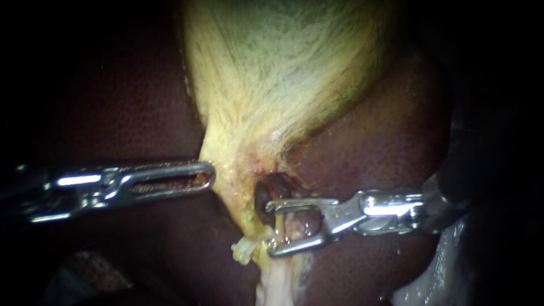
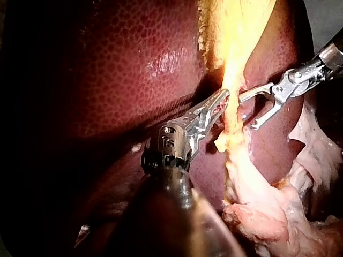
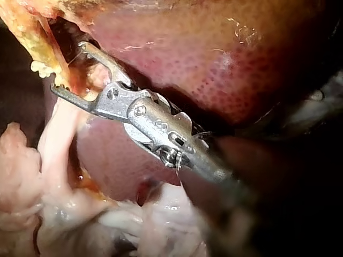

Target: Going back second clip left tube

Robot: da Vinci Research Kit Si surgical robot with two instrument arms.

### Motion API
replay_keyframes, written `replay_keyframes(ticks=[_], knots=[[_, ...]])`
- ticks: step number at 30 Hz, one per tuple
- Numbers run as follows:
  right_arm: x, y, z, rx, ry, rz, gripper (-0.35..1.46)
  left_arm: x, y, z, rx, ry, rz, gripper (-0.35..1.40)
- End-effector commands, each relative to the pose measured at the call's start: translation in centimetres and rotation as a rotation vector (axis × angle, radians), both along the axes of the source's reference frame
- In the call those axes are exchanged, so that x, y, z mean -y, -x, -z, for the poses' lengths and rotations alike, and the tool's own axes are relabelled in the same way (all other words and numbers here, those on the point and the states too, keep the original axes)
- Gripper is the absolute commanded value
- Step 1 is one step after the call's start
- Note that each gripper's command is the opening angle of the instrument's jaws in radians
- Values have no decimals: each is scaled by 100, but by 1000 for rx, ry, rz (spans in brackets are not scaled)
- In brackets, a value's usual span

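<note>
left instrument (image 1: 207, 173) jaws together, clamped on the edge of the gallbladder (image 1: 283, 68) neck, right instrument (image 1: 270, 228) jaws wide apart, tips just beside the pale tube (image 1: 275, 280) running below the neck, dark liver (image 1: 385, 141) around

Light pooled on the gallbladder (image 1: 283, 62), edges fading to black, glare spots on the wet liver (image 2: 161, 63), deep shadows
</note>
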State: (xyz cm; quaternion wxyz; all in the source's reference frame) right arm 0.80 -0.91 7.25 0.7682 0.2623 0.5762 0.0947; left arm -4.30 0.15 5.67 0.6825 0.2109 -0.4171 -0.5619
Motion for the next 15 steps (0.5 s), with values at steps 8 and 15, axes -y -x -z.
replay_keyframes(ticks=[8, 15], knots=[[-26, 34, 32, -42, 122, 41, 60, 1, 0, -3, 0, 1, 0, -35], [-32, 46, 40, -61, 182, 60, 60, 0, -1, -7, 0, 2, -1, -35]])
